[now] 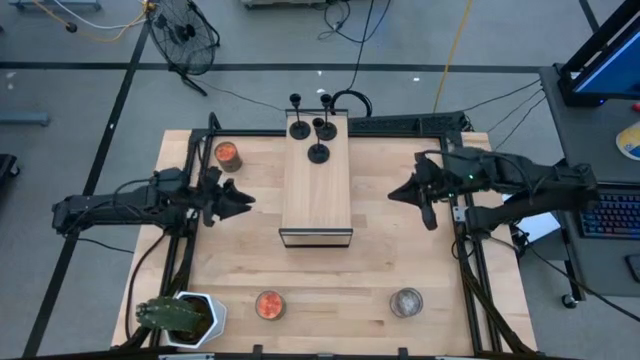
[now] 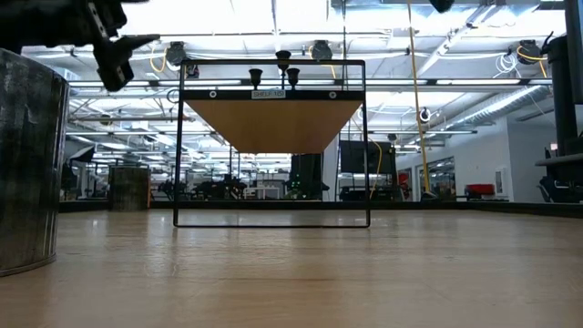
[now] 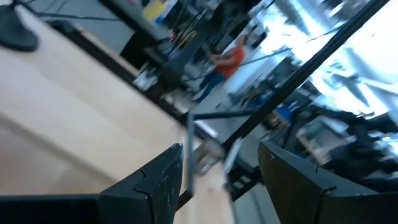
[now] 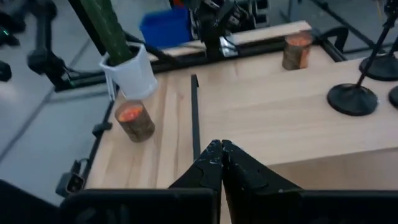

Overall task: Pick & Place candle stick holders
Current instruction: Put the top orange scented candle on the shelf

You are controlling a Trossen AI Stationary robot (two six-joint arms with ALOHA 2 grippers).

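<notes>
three matte-black candle holders (image 1: pixel 318 152), disc bases with thin stems, on smooth wooden box (image 1: pixel 316 195); left gripper (image 1: pixel 243 201) jaws apart, right gripper (image 1: pixel 396 193) jaws together.

In the left wrist view the whole room beyond the table is blurred; we see a person (image 3: pixel 227 59) in orange only as a smear. One candle stick holder (image 3: pixel 15 31) is cut by the picture's edge there. In the right wrist view two candle stick holders (image 4: pixel 382 62) are cut off at the edge. In the low view the metal can (image 2: pixel 27 159) is cut by the frame, and the left gripper (image 2: pixel 114 55) shows only partly at the top.
</notes>
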